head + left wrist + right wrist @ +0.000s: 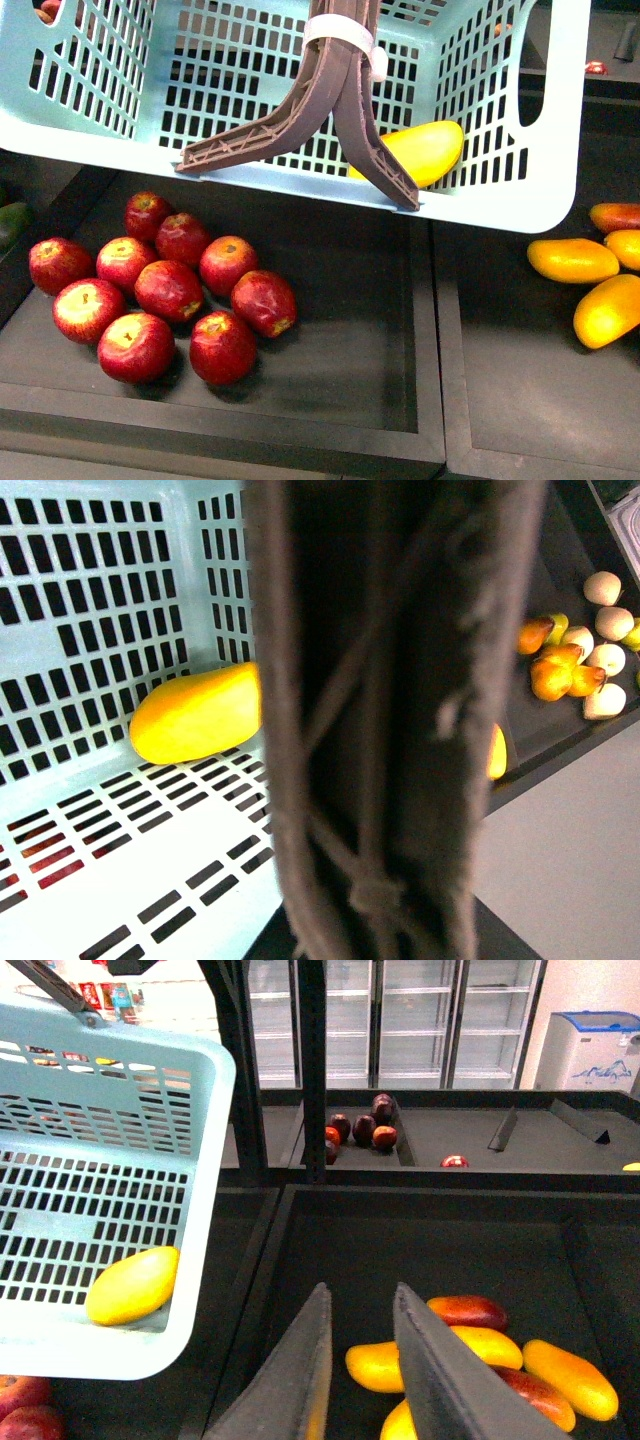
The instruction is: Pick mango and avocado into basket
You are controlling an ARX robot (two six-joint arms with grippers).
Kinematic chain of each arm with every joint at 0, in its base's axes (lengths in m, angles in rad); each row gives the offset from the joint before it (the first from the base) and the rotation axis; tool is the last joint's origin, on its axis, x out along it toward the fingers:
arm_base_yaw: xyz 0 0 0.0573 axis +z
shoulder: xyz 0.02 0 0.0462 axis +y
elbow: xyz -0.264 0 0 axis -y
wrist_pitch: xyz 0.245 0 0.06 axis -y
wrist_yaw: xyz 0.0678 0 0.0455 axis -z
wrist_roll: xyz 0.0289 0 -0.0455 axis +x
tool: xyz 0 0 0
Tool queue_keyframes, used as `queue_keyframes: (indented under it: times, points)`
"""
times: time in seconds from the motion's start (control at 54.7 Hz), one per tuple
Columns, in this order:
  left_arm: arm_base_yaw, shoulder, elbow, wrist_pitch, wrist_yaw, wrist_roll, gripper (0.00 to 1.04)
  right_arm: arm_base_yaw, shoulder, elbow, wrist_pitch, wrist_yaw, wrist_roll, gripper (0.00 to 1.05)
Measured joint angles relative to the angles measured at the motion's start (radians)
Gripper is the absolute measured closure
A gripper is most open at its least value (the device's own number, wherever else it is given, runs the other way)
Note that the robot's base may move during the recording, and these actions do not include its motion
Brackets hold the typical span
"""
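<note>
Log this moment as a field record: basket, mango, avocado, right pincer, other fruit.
basket: light teal, held above the bins
mango: inside basket, near a corner
avocado: likely the dark green fruit cut off at front view's left edge; not in basket
right pincer: open, empty, above loose mangoes
red apples: in bin below basket

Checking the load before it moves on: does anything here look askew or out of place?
Yes. The basket hangs tilted, its right end lower, above the red apples. The mango lies in that low corner against the slotted wall. Nothing looks spilled or damaged.
</note>
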Motion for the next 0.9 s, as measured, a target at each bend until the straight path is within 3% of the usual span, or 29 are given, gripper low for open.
queue_keyframes:
  times: [0.037,0.091,0.238,0.329,0.548,0.786,0.896]
  points:
    - [0.000,0.000,0.000,0.000,0.000,0.000,0.98,0.053,-0.024,0.000,-0.025,0.079,-0.004,0.94]
    - [0.000,0.000,0.000,0.000,0.001,0.000,0.98,0.114,-0.049,0.000,-0.045,0.114,-0.009,1.03]
    - [0.000,0.000,0.000,0.000,0.001,0.000,0.98,0.131,-0.096,0.000,-0.095,0.122,-0.009,1.02]
    - [0.000,0.000,0.000,0.000,0.001,0.001,0.98,0.131,-0.231,0.001,-0.257,0.121,-0.010,1.02]
    - [0.000,0.000,0.000,0.000,0.000,0.000,0.98,0.132,-0.261,0.001,-0.267,0.121,-0.011,1.02]
    - [0.000,0.000,0.000,0.000,0.001,0.000,0.98,0.132,-0.261,0.001,-0.267,0.121,-0.011,0.59]
    - [-0.001,0.000,0.000,0.000,0.000,0.000,0.98,0.132,-0.261,0.001,-0.267,0.123,-0.011,0.34]
